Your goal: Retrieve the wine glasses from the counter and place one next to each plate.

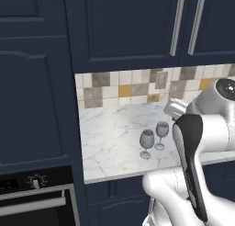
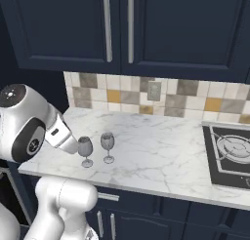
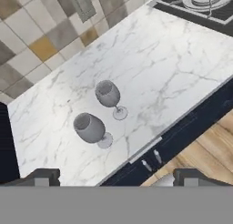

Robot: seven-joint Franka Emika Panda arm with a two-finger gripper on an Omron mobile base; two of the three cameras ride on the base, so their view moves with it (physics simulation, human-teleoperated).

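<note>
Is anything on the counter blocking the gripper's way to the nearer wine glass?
Nothing visible does. The open gripper looks down on both wine glasses, upright and apart on bare marble counter; the stove sits off to one side.

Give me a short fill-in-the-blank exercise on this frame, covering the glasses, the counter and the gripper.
1. The number of wine glasses standing on the counter is ____.
2. Both glasses stand ____ on their round feet, close together but apart.
3. The gripper hangs above the glasses with its jaws ____ and nothing between them.
4. At the counter's far end from the glasses lies a black ____.

Missing words: two; upright; open; stovetop
</note>
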